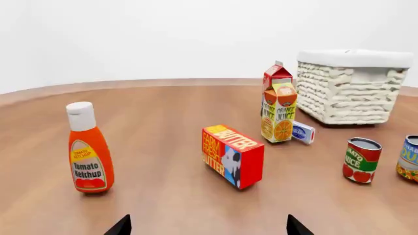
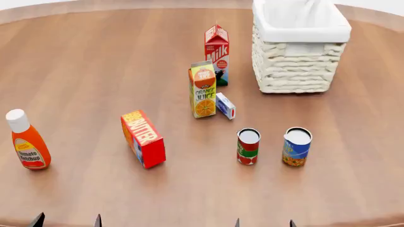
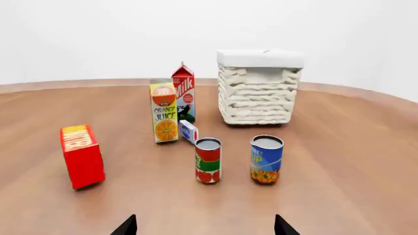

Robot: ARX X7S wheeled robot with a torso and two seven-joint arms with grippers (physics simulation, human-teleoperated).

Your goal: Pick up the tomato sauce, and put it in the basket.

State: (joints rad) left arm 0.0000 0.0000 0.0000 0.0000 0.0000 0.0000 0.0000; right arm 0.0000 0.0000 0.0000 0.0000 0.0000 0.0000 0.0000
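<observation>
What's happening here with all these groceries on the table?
A two-armed robot is meant to put the tomato sauce into the basket, but nothing is being handled yet. The can stands upright on the wooden table beside a blue can, with the basket further back. Both the left gripper and right gripper sit open at the near edge, holding nothing.

- The blue-and-orange labelled tin can [image 1: 410, 159] is cut by the edge of the left wrist view.
- Only dark fingertips of the left gripper [image 2: 67, 221] and the right gripper [image 2: 264, 222] show.
</observation>
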